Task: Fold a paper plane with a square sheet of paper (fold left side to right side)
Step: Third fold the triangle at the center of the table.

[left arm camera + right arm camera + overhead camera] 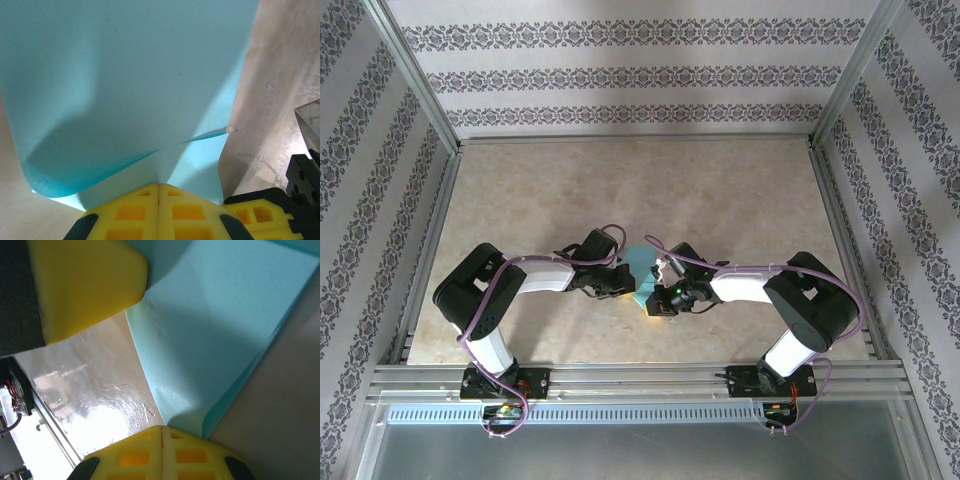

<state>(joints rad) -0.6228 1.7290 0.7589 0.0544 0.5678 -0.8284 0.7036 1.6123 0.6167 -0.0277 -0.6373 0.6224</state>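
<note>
Bent at the elbows and angled inward from the near rail, bringing the left gripper (617, 285) and the right gripper (666, 297) almost tip to tip low over the beige marbled table (720, 190). Wedged between the two grippers and hard against both: the cyan square sheet of paper (641, 270), partly hidden by them, spreading from the fingertips toward the far side. Looped over each wrist with purple cables (608, 232); well ahead of both grippers, walled off by patterned wallpaper (640, 70) in an aluminium frame (635, 140).

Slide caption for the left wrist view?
Left tool pinching the cyan sheet, one layer curling over above the table.
</note>
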